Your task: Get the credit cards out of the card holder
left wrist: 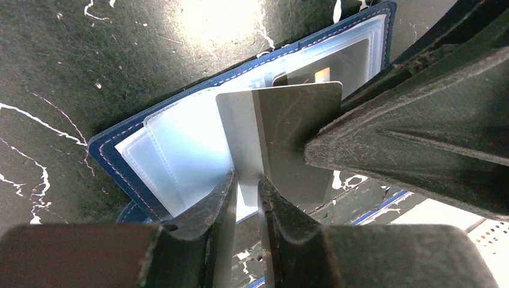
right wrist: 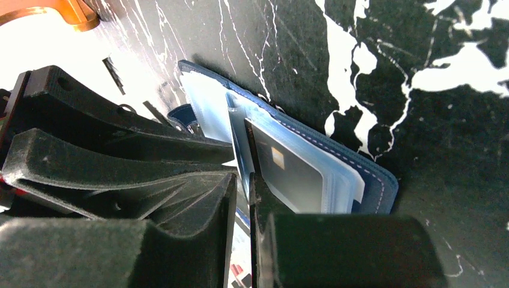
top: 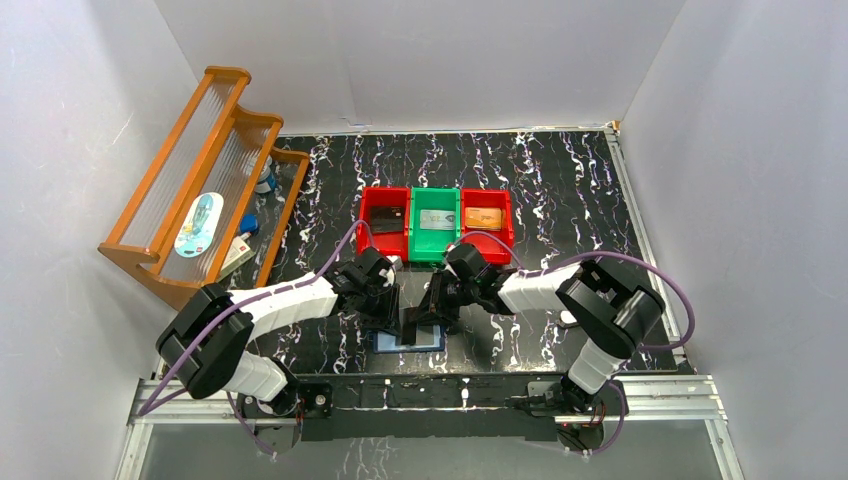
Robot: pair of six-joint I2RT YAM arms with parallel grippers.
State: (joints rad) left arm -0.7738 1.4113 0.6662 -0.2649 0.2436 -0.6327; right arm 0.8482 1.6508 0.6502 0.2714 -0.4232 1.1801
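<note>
Open card holder (top: pixel 420 343) lies flat at lower ctr of top view. One credit card (left wrist: pixel 288 132) stands up out of its clear sleeves. L gripper (left wrist: pixel 246 180) is pinched on card's lower edge. R gripper (right wrist: pixel 242 180) is around card's side, seen edge-on in R wrist view.

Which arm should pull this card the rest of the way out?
Probably right: the right gripper is around the side of the credit card, while the left gripper clamps its lower edge.
</note>
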